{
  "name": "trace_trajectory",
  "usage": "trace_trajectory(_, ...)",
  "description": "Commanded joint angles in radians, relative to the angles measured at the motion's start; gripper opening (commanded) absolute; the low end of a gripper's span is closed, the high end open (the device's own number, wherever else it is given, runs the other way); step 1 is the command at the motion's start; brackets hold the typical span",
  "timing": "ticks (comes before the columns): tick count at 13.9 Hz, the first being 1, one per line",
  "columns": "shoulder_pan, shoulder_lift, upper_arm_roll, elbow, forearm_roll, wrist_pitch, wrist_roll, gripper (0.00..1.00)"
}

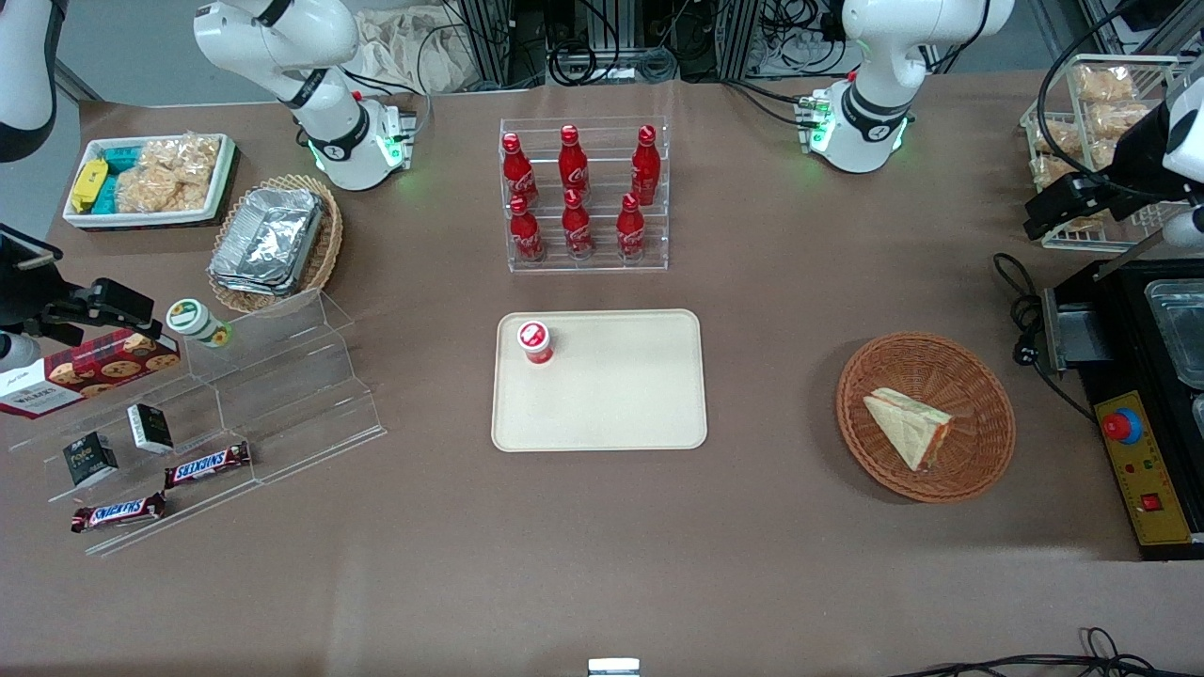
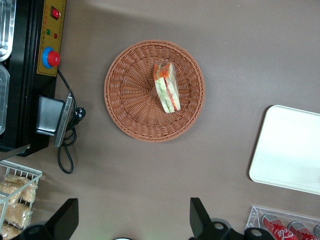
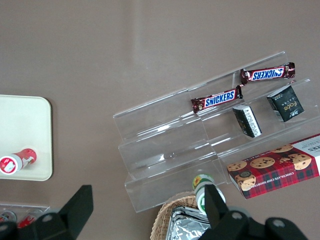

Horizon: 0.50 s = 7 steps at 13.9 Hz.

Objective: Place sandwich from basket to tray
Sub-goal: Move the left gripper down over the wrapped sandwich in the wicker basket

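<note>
The gripper (image 2: 131, 222) hangs released high above the table; the sandwich (image 2: 166, 87) lies tilted below, so it probably slips; tray (image 2: 290, 150) well apart.

One sandwich (image 1: 908, 425) in one round basket (image 1: 978, 376); one tray (image 1: 621, 395) bearing one red-capped cup (image 1: 535, 341). Six red bottles (image 1: 575, 193) (two rows of three). Two Snickers bars (image 1: 207, 464), two dark small boxes (image 1: 150, 428), one cookie box (image 1: 89, 371). Two grippers (image 2: 132, 220), raised above the table, fingers apart.
</note>
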<state>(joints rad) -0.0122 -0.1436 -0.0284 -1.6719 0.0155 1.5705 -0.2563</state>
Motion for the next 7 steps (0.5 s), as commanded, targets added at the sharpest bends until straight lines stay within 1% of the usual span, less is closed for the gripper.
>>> trace_trajectory(1,-0.017,-0.021,0.013,-0.005,0.014,-0.003,0.011,1.00)
trace_trajectory(5,-0.005,0.001,0.011,0.014,0.012,0.034,0.014,1.00)
trace_trajectory(7,0.003,0.012,0.016,0.011,0.000,0.033,0.012,1.00)
